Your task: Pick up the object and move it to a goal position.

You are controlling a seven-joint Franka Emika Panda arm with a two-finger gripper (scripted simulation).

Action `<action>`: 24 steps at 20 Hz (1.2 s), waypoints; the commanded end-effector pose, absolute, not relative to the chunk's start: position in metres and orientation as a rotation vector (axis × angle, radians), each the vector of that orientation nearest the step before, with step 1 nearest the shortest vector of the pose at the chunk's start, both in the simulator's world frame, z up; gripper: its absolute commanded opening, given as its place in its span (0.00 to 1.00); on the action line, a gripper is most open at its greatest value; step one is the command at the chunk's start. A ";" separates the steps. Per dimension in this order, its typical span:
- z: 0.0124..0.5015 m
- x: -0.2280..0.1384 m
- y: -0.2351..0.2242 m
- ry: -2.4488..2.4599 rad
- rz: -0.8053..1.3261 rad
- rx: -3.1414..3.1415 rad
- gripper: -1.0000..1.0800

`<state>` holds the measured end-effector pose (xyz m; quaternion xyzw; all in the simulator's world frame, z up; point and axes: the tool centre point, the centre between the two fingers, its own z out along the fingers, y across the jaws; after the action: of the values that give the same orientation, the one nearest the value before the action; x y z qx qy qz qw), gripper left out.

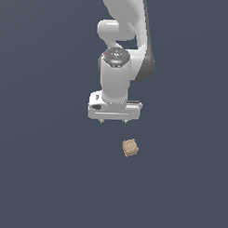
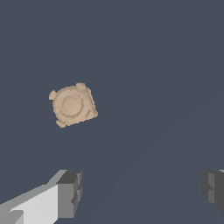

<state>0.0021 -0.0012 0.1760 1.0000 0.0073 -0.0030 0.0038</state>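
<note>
The object (image 1: 129, 147) is a small tan-beige lumpy block with bumpy corners, lying on the dark grey floor. It also shows in the wrist view (image 2: 72, 105), with a round disc pattern on its upper face. My white gripper (image 1: 113, 121) points straight down and sits apart from the block, toward the exterior view's upper left of it. Its jaws stand wide apart and hold nothing. In the wrist view the gripper (image 2: 140, 192) shows two grey fingertips (image 2: 70, 192), and the block lies outside the gap between them.
The white arm (image 1: 123, 37) rises behind the gripper toward the exterior view's top. The flat dark grey floor (image 1: 39, 178) spreads all around.
</note>
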 end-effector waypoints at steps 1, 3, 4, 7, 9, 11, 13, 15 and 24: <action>0.176 0.002 -0.001 0.023 -0.009 3.134 0.96; 0.176 0.002 0.001 0.026 -0.012 3.135 0.96; 0.175 0.003 0.005 0.029 -0.016 3.135 0.96; 0.173 0.003 0.018 0.039 -0.031 3.138 0.96; 0.173 0.003 0.022 0.040 -0.036 3.140 0.96; 0.174 0.002 0.022 0.037 -0.037 3.140 0.96; 0.173 0.003 0.022 0.041 -0.036 3.139 0.96; 0.171 0.005 0.023 0.053 -0.035 3.139 0.96; 0.145 0.026 0.044 0.205 -0.023 3.131 0.96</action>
<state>0.0216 0.0389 0.1513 0.9985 0.0543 -0.0079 0.0019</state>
